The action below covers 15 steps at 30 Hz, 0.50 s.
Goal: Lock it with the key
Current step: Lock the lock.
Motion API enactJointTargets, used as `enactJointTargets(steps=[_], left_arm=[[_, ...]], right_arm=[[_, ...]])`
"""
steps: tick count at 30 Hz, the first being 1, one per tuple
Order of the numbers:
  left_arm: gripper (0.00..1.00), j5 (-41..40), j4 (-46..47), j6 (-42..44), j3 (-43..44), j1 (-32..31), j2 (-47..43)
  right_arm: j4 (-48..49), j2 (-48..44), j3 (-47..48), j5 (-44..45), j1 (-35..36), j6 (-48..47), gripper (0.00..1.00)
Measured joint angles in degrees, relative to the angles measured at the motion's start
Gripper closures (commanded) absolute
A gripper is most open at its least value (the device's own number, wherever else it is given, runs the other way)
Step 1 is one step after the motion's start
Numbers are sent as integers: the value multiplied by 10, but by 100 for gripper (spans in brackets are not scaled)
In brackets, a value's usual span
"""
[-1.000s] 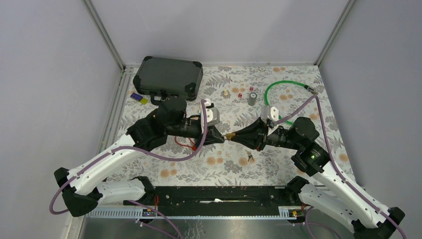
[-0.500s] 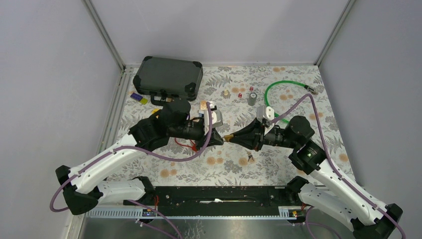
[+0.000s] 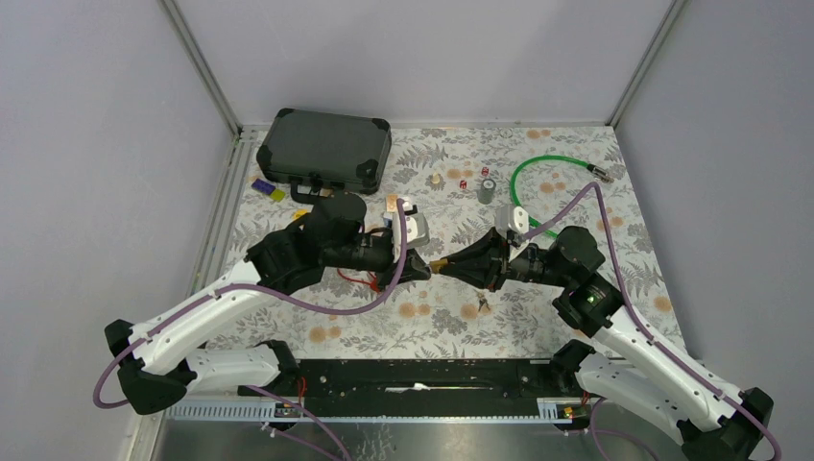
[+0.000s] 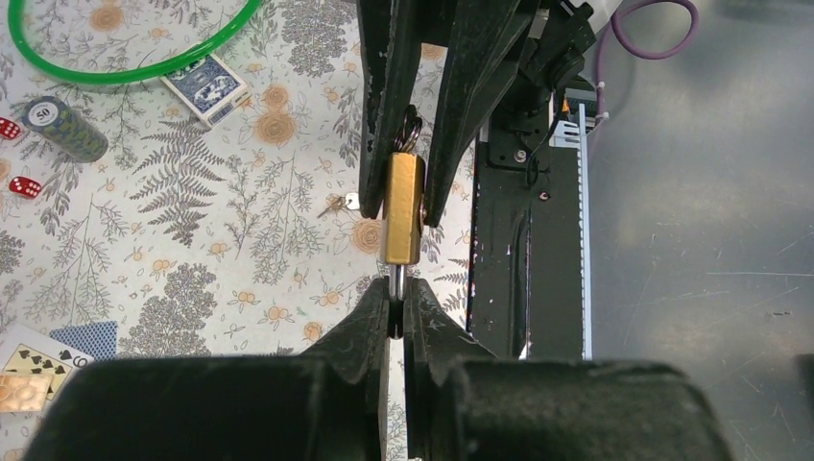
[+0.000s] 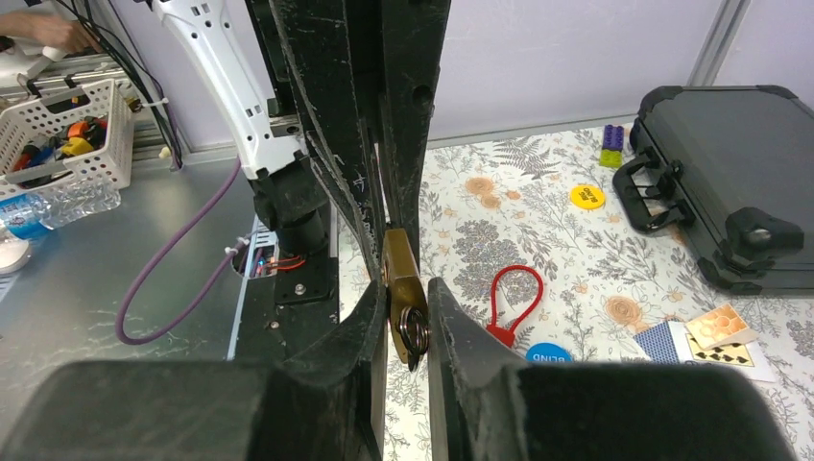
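A brass padlock (image 3: 442,262) hangs in the air between my two grippers over the middle of the table. My left gripper (image 4: 396,293) is shut on its silver shackle (image 4: 395,279). My right gripper (image 5: 407,312) is shut on the sides of the brass body (image 5: 402,271), and a dark key ring (image 5: 414,332) hangs at the keyhole end between its fingers. In the left wrist view the body (image 4: 403,206) points away from me. I cannot see a key blade in the lock. A small loose key (image 4: 350,202) lies on the cloth below.
A black case (image 3: 326,149) stands at the back left. A green cable loop (image 3: 538,173), a chip stack (image 3: 487,190) and red dice lie at the back right. A red loop tie (image 5: 514,298), a blue disc (image 5: 547,353) and playing cards (image 4: 203,84) lie on the floral cloth.
Both grippers and the padlock have drifted slightly left. The right arm has stretched further in, and the left wrist has turned a little. Both grips have held.
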Motion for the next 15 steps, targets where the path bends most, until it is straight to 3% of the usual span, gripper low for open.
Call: enactJointTargets(steps=[15], left_arm=[[100, -7, -35, 14, 5, -20, -3]], right_arm=[[7, 11, -8, 2, 32, 11, 100]])
